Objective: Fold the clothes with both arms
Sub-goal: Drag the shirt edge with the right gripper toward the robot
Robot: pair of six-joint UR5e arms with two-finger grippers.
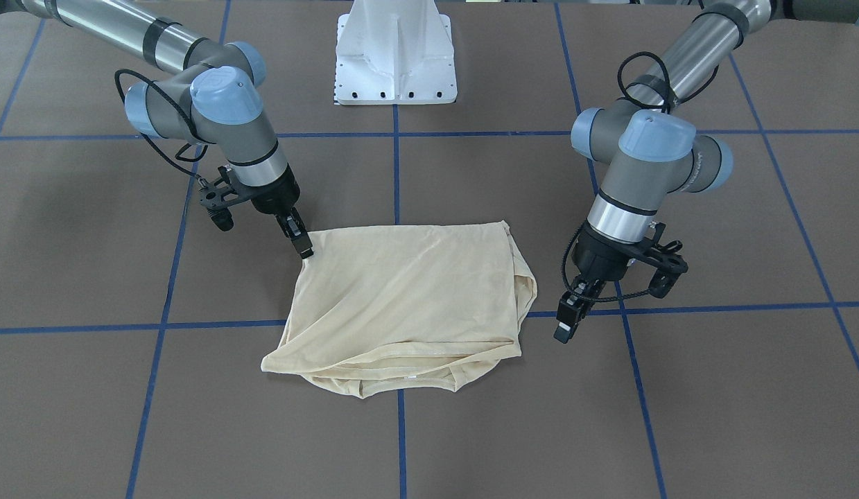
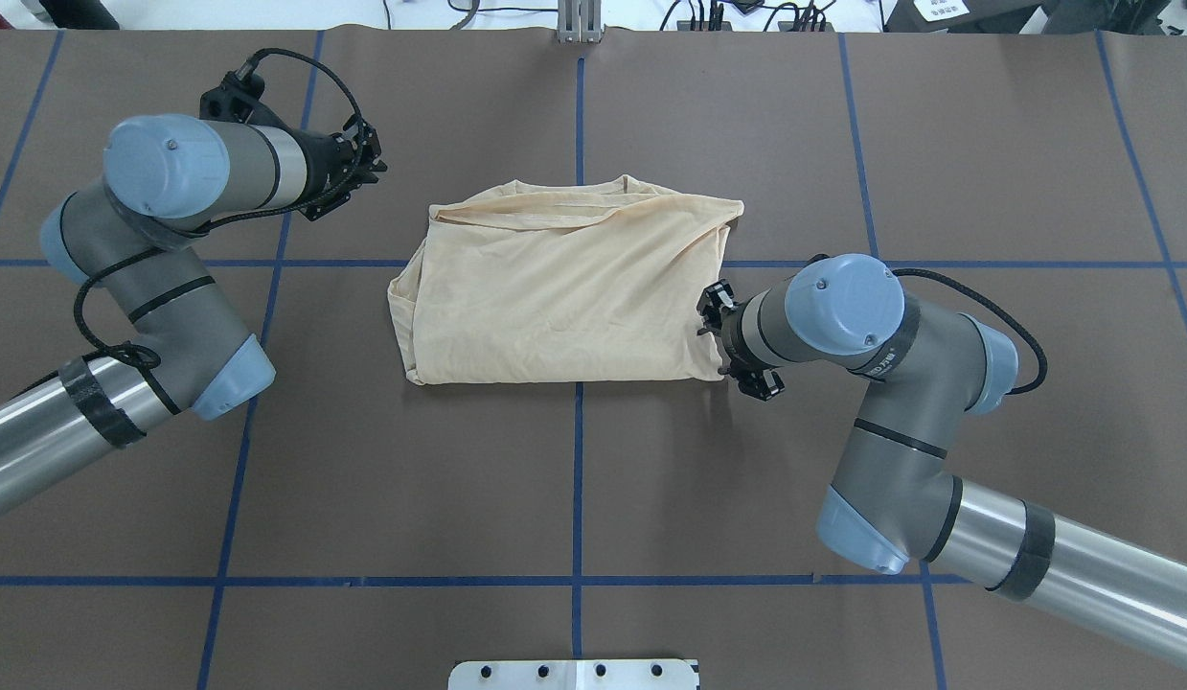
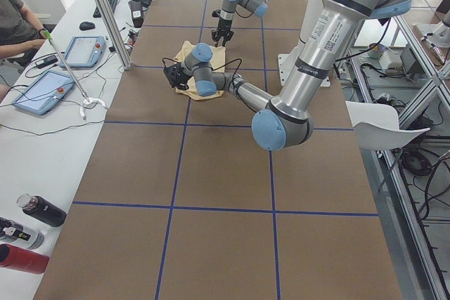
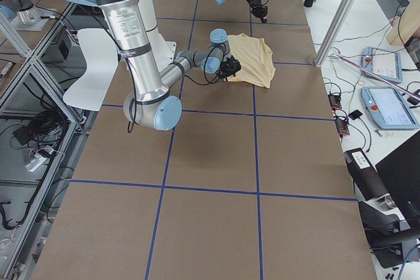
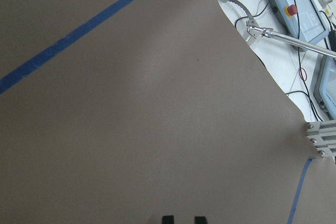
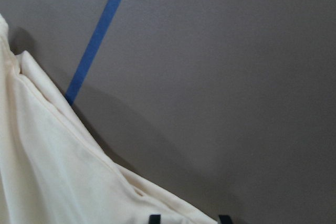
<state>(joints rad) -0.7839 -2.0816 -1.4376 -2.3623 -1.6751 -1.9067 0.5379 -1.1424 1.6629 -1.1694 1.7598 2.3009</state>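
Pedestal: the white pedestal (image 1: 396, 52) stands at the robot's edge of the bench (image 1: 89, 416), well apart from the cloth.
Right end effector: the right end effector (image 1: 306, 251) touches the T-shirt's near-right corner. Its wrist view shows the tips partly parted, one over the hem and one over bare bench. It straddles the edge with no visible pinch.
T-shirt: the T-shirt (image 1: 408, 298) lies mid-bench as a rough rectangle several layers thick. The print is hidden, and diagonal wrinkles cross the top layer.
Far edge: lower layers poke out past the top one (the tidy look ends here), so the stack is not square.
Left end effector: the left end effector (image 1: 564, 333) hangs just beside the shirt's far-left part, apart from it. It is drawn narrow and holds nothing.
Step in hand: this looks like taking hold to drag the shirt across the bench, with only the right side in place.
Doing it well: the right tips should go deep enough over the hem to catch every layer at that corner before closing. The left can stay clear while the right alone pulls the shirt.
Risk: the fabric looks thin, so a shallow or uneven pinch would likely peel off only the top layer and drag the stack askew.
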